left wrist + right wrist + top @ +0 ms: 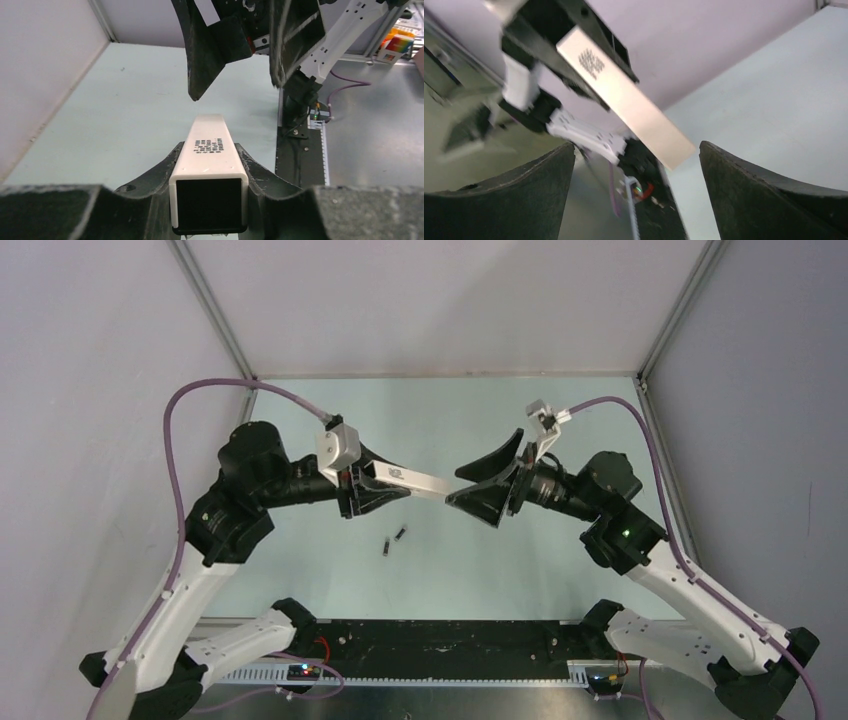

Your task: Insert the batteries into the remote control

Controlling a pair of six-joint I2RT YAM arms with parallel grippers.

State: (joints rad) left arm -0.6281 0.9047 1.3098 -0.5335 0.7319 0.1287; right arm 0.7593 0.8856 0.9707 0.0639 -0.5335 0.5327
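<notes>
The white remote control [415,480] is held in the air, with my left gripper [398,483] shut on its near part. Its free end points right, towards my right gripper [457,488]. In the left wrist view the remote control [210,145] sits between the left gripper's [209,165] fingers, its dark end facing the camera. The right gripper [236,90] hangs wide open just beyond its far end. In the right wrist view the remote control [624,95] slants down between the open right gripper's [636,147] fingers without touching them. Two batteries [400,533] [386,547] lie on the table below.
The pale green table [300,570] is walled on three sides by grey panels. A black base strip [440,640] with wiring runs along the near edge between the arm bases. Purple cables loop above both arms.
</notes>
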